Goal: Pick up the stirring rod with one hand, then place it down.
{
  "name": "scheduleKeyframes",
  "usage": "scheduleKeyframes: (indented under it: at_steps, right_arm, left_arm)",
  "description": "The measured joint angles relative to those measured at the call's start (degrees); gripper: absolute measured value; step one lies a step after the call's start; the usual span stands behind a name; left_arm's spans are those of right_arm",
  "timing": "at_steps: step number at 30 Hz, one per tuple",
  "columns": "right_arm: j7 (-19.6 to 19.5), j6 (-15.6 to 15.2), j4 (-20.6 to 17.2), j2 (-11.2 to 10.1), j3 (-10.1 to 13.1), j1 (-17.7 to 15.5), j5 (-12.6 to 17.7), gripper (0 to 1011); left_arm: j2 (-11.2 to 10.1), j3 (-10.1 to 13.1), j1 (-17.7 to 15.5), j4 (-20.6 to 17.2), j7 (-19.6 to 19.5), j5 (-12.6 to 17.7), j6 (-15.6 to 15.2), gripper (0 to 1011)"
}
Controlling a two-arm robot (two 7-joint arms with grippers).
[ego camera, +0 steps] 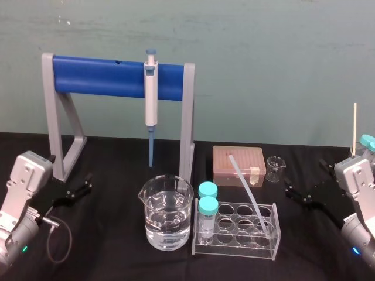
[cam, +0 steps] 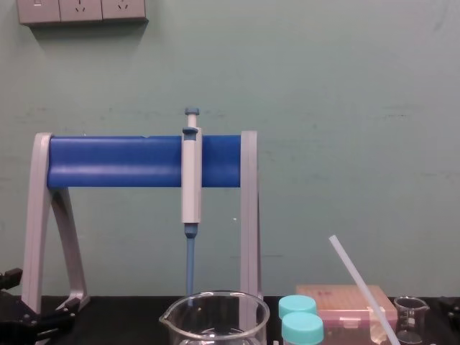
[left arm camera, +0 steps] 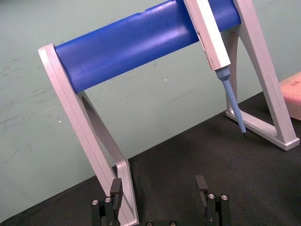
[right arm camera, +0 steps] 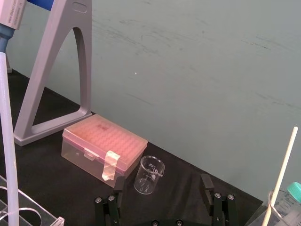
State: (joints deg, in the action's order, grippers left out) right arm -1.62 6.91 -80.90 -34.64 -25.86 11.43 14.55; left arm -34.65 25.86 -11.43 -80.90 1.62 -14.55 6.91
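Rack, head view: the clear test-tube rack sits at the near edge of the black table, just beside the big beaker.
Rod, head view: the stirring rod has its foot in the rack's right end. Its long axis is tilted, with the top leaning away toward the pink tip box and to the robot's left.
Right gripper, head view: the right gripper sits low, near the rack's right end, spread and holding nothing. The rod lies to its left.
Left gripper, head view: the left gripper is at the far left, spread and empty. It is well apart from the rod, with the big beaker between them.
Left wrist view: the fingers are parted and face the foot of the pipette stand. The pipette hangs from its blue bar.
Right wrist view: the parted fingers point toward the small beaker and the tip box. The rod rises as a pale shaft off to one side. A thinner stick on the other side is a different object.
Chest view: the rod slants up to the right of the teal-capped vials, its top toward the robot's left.
Judgement: the right arm is nearer. It likely needs to move left and close across the slanted shaft above the rack.
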Motion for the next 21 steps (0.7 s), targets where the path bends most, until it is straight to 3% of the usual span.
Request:
scheduleKeyframes:
  at_steps: [21]
  right_arm:
    - [0.0, 0.0, 0.0, 0.0, 0.0, 0.0, 0.0, 1002]
  left_arm:
    - [0.0, 0.0, 0.0, 0.0, 0.0, 0.0, 0.0, 1000]
